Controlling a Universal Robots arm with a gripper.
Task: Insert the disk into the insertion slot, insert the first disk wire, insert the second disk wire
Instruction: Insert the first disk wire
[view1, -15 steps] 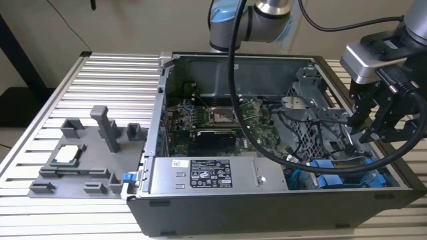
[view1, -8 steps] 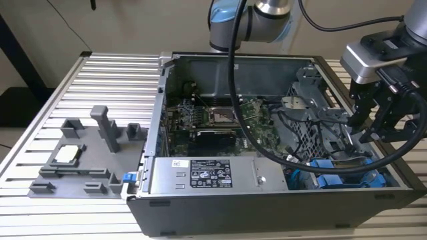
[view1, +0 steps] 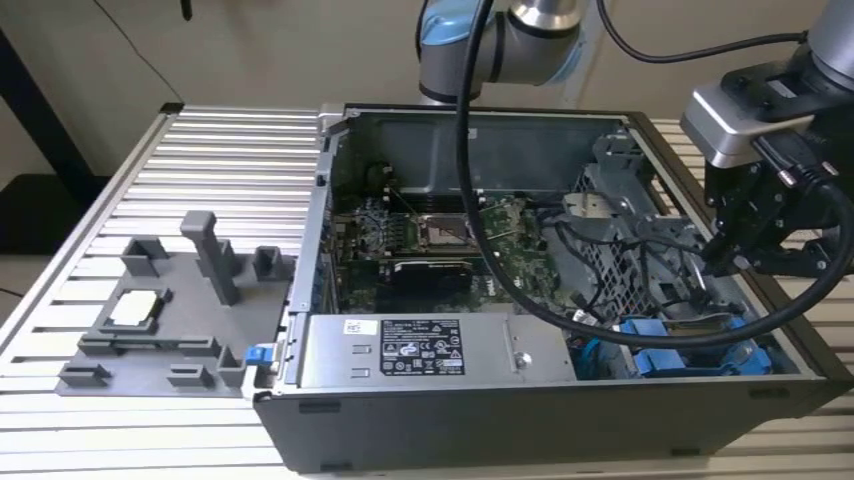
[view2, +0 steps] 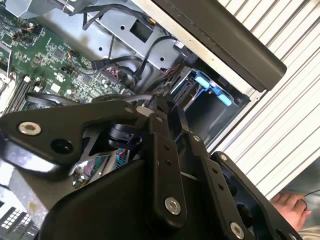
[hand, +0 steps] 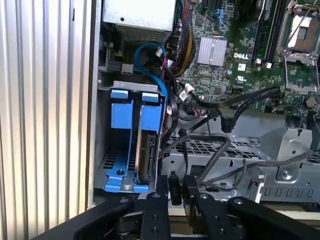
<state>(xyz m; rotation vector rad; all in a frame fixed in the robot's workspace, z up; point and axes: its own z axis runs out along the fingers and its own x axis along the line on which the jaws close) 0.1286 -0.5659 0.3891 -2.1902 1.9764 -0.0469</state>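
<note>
Nearest: gripper (hand: 174, 196), jaws pinched on black connector of 1 disk wire (hand: 174, 184). Just beyond: disk (hand: 146, 155) seated in insertion slot (hand: 135, 86), blue carrier around it. Wire likely limp, connector stiff, brittle; grip connector body, not cable. Farthest: motherboard (hand: 225, 55).

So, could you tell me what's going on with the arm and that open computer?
The arm's gripper reaches into the open computer case at the drive bay. The disk, in its blue carrier, already sits in the insertion slot. The gripper appears to pinch a black wire connector close to the disk's end; whether it is plugged in cannot be told.
</note>
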